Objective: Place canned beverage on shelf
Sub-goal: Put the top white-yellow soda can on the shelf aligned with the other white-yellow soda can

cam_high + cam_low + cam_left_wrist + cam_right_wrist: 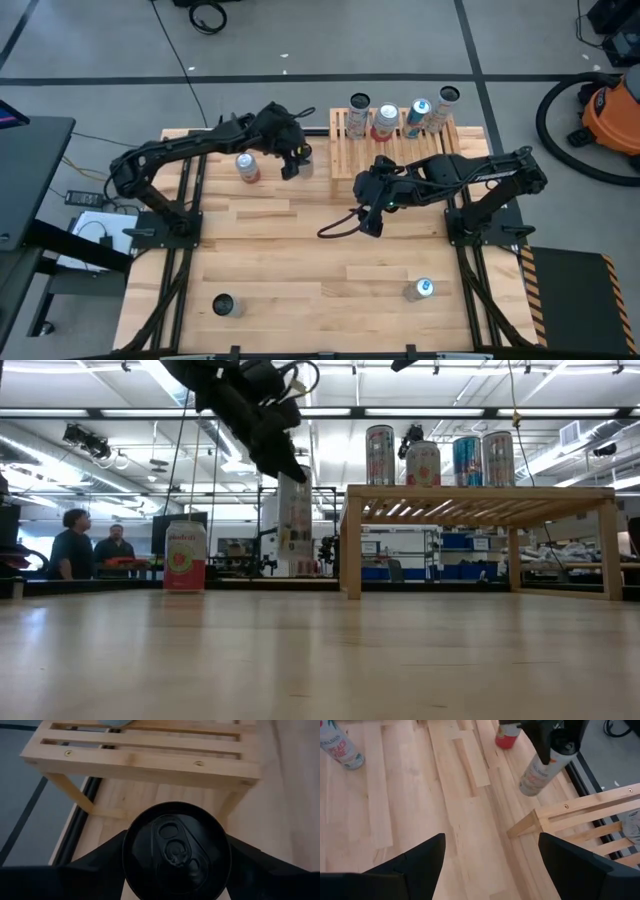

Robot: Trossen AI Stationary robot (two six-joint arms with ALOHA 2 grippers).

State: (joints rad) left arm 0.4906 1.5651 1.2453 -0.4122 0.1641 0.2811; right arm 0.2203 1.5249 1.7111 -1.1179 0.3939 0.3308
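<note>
I have the can (294, 525) pinched in the left gripper (295, 160), lifted clear of the table (300, 250), just left of the shelf (345, 150). Four cans (385, 120) stand along the shelf's far edge. A red can (247, 168) sits left of my grip. My right gripper (372, 215) hangs spread, empty, near the shelf's near side.

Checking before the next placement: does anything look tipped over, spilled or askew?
Nothing stands out. Four cans stand upright on the light-wood slatted shelf; the left gripper holds a pale black-topped can lifted off the wooden table beside the shelf. No spills show.
</note>
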